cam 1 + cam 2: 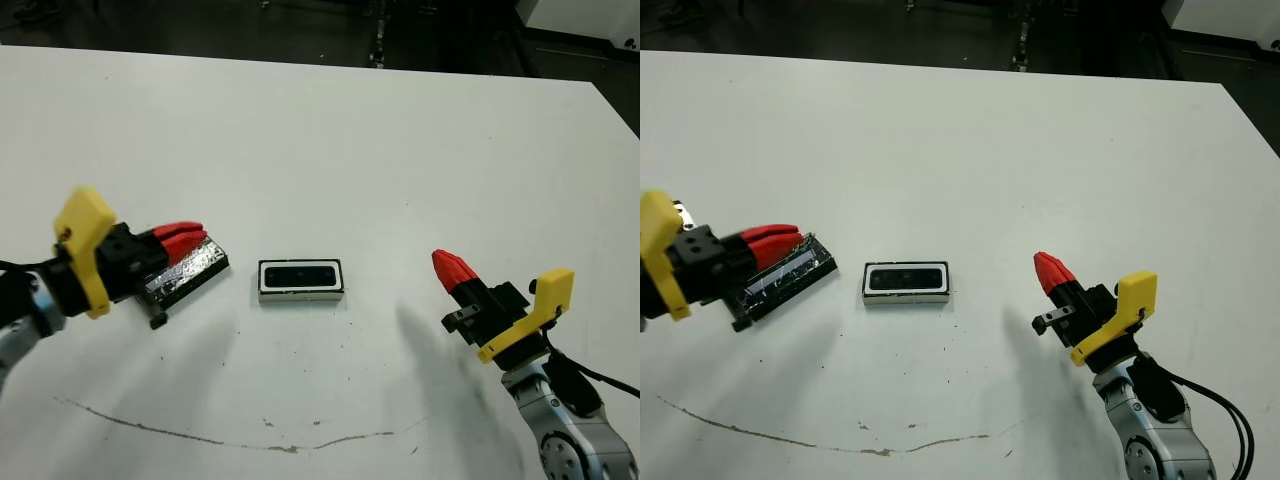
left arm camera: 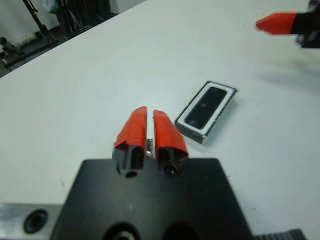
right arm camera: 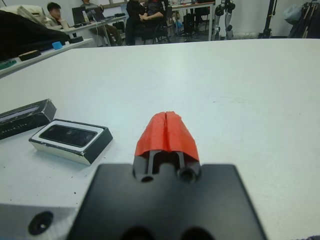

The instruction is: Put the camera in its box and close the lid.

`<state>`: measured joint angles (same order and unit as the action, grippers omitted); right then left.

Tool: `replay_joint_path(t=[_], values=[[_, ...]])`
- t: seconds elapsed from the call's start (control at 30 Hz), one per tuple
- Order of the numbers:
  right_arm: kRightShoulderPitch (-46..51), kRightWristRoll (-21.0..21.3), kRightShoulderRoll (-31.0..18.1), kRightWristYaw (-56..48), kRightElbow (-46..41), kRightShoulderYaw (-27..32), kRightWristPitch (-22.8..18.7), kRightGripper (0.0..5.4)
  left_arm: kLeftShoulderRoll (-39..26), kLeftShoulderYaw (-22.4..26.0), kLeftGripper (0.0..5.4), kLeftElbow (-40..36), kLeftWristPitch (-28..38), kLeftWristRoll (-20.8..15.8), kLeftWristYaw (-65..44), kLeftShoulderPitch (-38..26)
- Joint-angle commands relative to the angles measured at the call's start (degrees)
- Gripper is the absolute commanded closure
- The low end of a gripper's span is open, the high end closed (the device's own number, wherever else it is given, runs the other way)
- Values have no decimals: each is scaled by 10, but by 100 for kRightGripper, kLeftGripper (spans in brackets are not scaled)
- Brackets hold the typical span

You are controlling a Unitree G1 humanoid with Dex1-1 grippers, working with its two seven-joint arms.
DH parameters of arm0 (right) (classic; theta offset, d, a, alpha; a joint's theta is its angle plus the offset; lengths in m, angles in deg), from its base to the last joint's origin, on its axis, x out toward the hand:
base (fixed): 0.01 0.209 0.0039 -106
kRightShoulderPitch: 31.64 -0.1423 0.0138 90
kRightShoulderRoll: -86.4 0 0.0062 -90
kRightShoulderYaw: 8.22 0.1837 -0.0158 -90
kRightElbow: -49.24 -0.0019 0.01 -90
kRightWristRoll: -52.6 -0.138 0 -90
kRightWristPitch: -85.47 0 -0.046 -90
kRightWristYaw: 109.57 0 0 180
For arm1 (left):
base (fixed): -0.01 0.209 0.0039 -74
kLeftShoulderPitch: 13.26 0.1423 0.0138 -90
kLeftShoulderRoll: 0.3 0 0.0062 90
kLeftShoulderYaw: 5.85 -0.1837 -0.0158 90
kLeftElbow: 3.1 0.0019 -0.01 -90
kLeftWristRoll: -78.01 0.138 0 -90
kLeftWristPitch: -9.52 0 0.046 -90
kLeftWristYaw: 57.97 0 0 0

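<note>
White worktop (image 1: 400,130) offers no stop: the camera (image 1: 300,274) sits in the box (image 1: 301,294), so the lid (image 1: 190,272), lying below the empty left jaws (image 1: 182,240), could shove it; right jaws (image 1: 452,268) are together, empty.

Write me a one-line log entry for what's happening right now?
camera: lying in box | lid: off, on table beside box | right gripper: shut, empty, right of box | box not yet closed

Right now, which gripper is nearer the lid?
Left. The left gripper is empty, above the lid to the left of the box, which holds the camera. The right gripper is shut and empty, on the box's right side.
</note>
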<state>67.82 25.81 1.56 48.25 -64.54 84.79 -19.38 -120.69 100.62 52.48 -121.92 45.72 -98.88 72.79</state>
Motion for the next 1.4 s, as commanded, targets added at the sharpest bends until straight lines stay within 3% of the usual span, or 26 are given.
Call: replay_joint_path(t=[0.03,0.33,0.7,0.93,1.4], values=[[4,-1,-7,-2,4,6,-3,540,-47,-7,396,19,-31,10,0,-34],[4,4,-7,-9,11,5,6,540,-128,-110,265,97,-35,72,-50,-117],[4,6,-6,-7,9,5,5,540,-99,-177,108,169,22,114,-90,-136],[5,14,-5,-3,4,2,3,540,-86,-197,7,180,11,125,-97,-144],[1,10,-6,-8,5,1,1,540,-55,-186,0,145,-148,97,-40,-157]])
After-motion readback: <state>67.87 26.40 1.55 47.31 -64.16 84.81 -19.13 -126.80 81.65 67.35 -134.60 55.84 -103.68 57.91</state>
